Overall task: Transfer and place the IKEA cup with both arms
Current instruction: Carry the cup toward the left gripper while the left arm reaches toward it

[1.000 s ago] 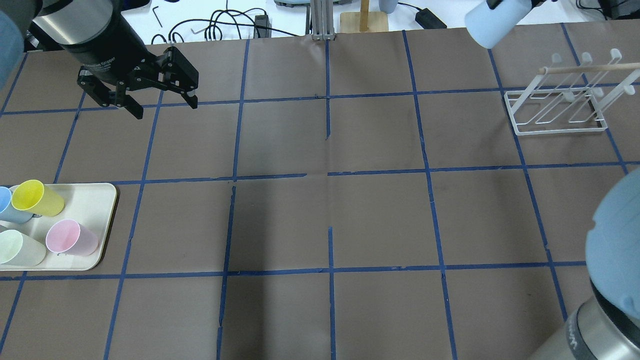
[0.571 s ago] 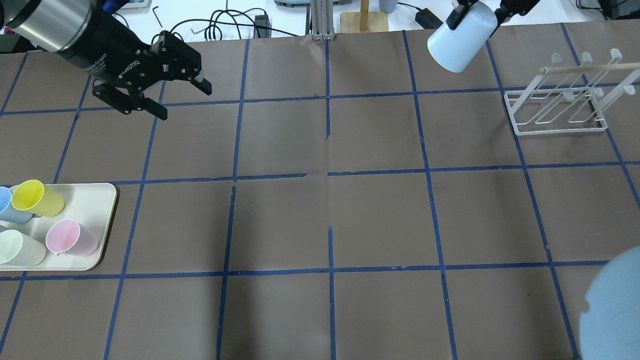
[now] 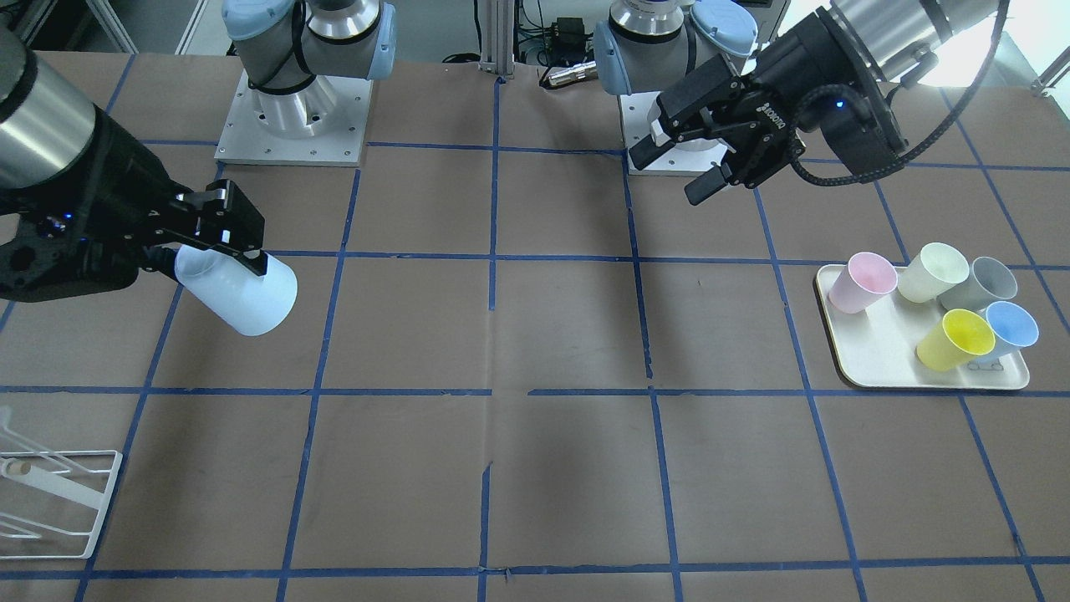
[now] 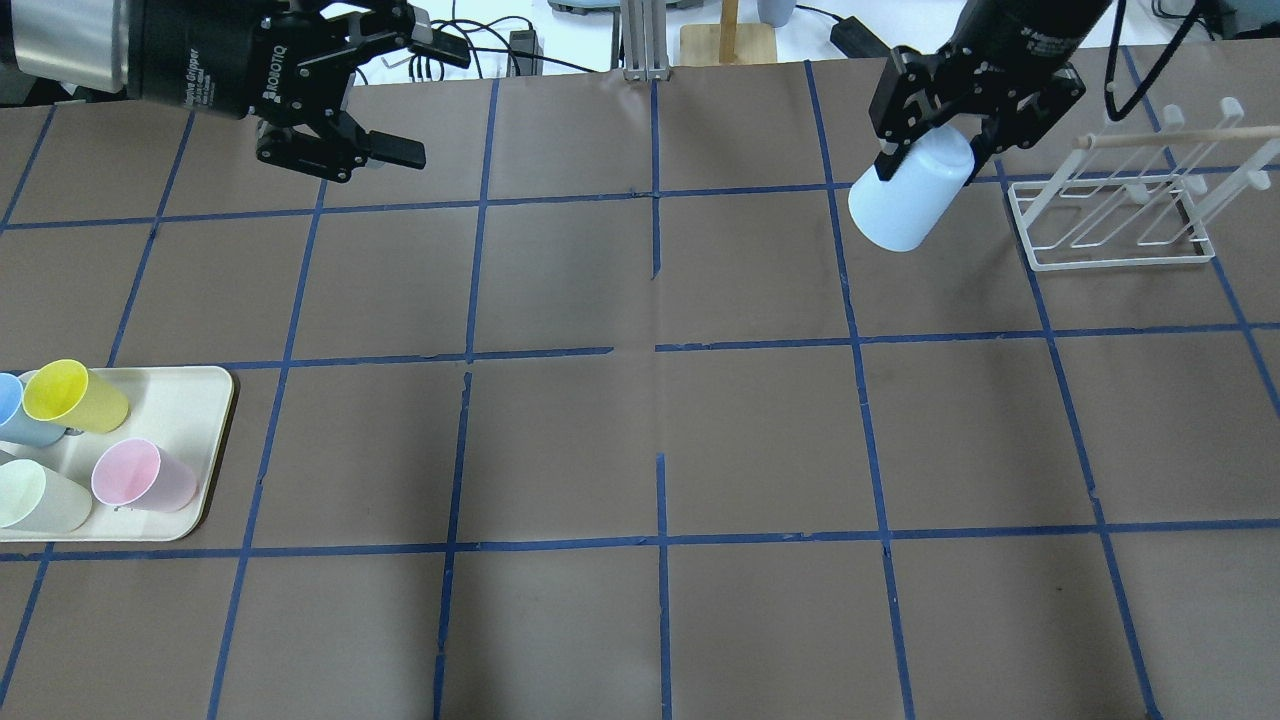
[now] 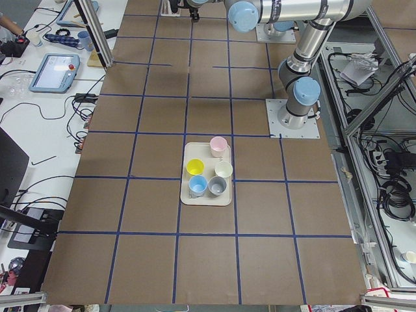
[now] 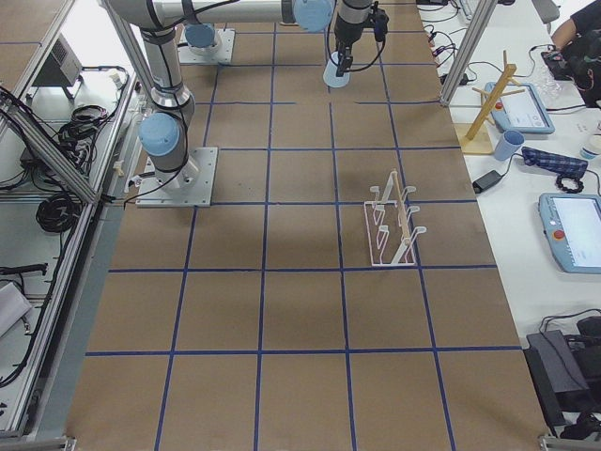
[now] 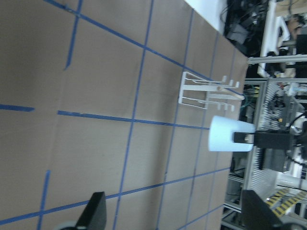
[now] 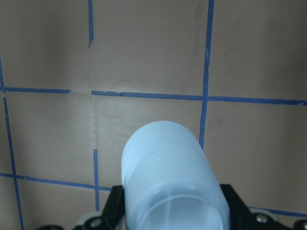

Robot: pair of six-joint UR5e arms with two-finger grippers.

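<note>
My right gripper point(image 4: 935, 155) is shut on the narrow base end of the IKEA cup point(image 4: 905, 210), a pale sky-blue tumbler. It holds the cup tilted above the table, rim pointing down and toward the centre, just left of the rack. The cup also shows in the front-facing view point(image 3: 247, 297), the right wrist view point(image 8: 165, 167) and the left wrist view point(image 7: 229, 134). My left gripper point(image 4: 440, 105) is open and empty, high over the far left of the table, jaws pointing toward the cup. It also shows in the front-facing view point(image 3: 664, 177).
A white wire rack point(image 4: 1110, 235) stands at the far right, close beside the held cup. A cream tray point(image 4: 205, 400) at the left edge holds pink, yellow, pale green, grey and brighter blue cups point(image 3: 1010, 324). Cables lie beyond the far edge.
My right gripper has brought the cup down from the far edge to beside the rack. My left gripper has risen toward the far edge and turned to point right, still open.
</note>
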